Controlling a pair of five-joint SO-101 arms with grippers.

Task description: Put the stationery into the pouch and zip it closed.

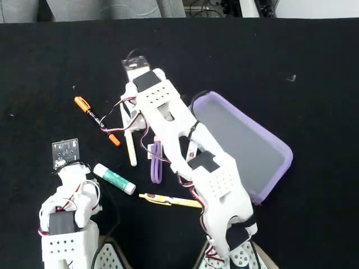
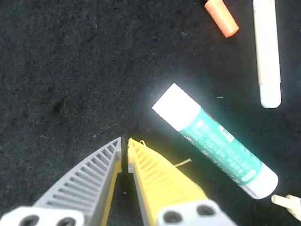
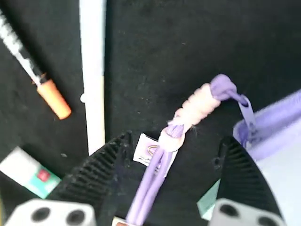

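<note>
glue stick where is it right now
High view: the glue stick lies left of centre, between the left gripper and the yellow pen.

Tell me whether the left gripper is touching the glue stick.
Apart. The left wrist view shows a clear dark gap between the left gripper and the glue stick.

Black table (image 1: 45,56) from above: purple pouch (image 1: 247,140) right of centre, its left edge overlapped by the right arm (image 1: 168,112); orange pen (image 1: 96,119), white pen (image 1: 129,143), glue stick (image 1: 114,179) and yellow pen (image 1: 168,200) scattered left of centre; left arm (image 1: 67,235) at lower left.
</note>
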